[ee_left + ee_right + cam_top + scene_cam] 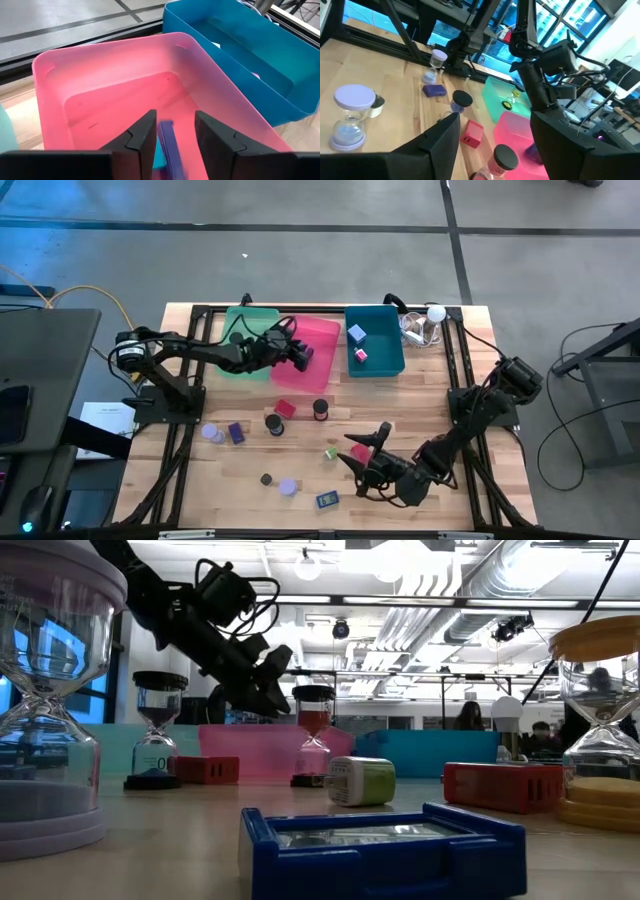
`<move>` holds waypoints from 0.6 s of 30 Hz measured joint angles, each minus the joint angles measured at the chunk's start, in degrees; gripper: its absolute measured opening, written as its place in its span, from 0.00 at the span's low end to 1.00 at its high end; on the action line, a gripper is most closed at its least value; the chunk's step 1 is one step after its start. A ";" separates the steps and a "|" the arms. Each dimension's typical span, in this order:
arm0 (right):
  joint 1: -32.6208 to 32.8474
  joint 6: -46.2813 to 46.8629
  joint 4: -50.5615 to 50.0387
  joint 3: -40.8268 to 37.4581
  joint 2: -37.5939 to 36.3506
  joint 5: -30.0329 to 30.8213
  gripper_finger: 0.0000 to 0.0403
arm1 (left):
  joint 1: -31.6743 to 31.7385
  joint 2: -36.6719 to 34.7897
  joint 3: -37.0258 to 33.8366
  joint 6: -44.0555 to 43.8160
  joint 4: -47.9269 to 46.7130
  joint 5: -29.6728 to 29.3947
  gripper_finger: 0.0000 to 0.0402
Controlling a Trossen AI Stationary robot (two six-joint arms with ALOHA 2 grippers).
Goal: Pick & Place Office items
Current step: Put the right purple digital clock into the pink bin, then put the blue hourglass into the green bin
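Observation:
My left gripper (175,115) hovers over the pink bin (115,75), open, pointing slantwise down into it. A purple block (167,142) shows smeared between its fingers, with a gap to each finger. My right gripper (352,450) stands open above the table near the front right, with nothing between its fingers (445,135). Office items rest on the wood: a red block (285,408), black-capped timers (320,408), a purple block (236,432), a green block (330,451), a lavender-capped timer (288,487) and a blue block (327,500).
A green bin (250,330) stands left of the pink bin, and a teal bin (385,340) with two small pieces stands right of it. A white ball-topped gadget (430,318) sits at the far right corner. Bare wood lies between the bins and the scattered items.

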 joint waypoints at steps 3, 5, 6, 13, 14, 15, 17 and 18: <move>-0.75 1.01 -0.16 0.00 0.00 -1.41 0.57 | -0.02 0.00 0.00 0.01 0.00 0.00 0.35; -1.15 1.10 -0.21 0.00 0.00 -2.90 0.57 | -0.02 0.00 0.00 0.02 0.00 0.01 0.36; -1.31 1.12 -0.20 0.00 0.00 -3.32 0.57 | -0.07 -0.18 0.00 0.06 -0.07 0.35 0.36; -1.29 1.09 -0.86 0.00 0.00 -4.36 0.57 | -1.95 -4.94 0.00 7.92 -0.13 3.22 0.36; -1.30 1.08 -0.95 0.00 0.00 -4.36 0.57 | -2.51 -6.20 0.00 8.81 -0.11 3.30 0.36; -1.30 1.08 -1.08 0.00 0.00 -4.34 0.57 | -3.19 -7.57 0.00 9.96 -0.11 3.42 0.36; -1.31 1.10 -1.26 0.00 0.00 -4.30 0.57 | -4.82 -10.69 0.00 11.90 -0.42 3.56 0.36; -1.31 1.10 -1.40 0.00 0.00 -4.28 0.57 | -5.84 -12.34 0.00 12.51 -1.07 3.66 0.36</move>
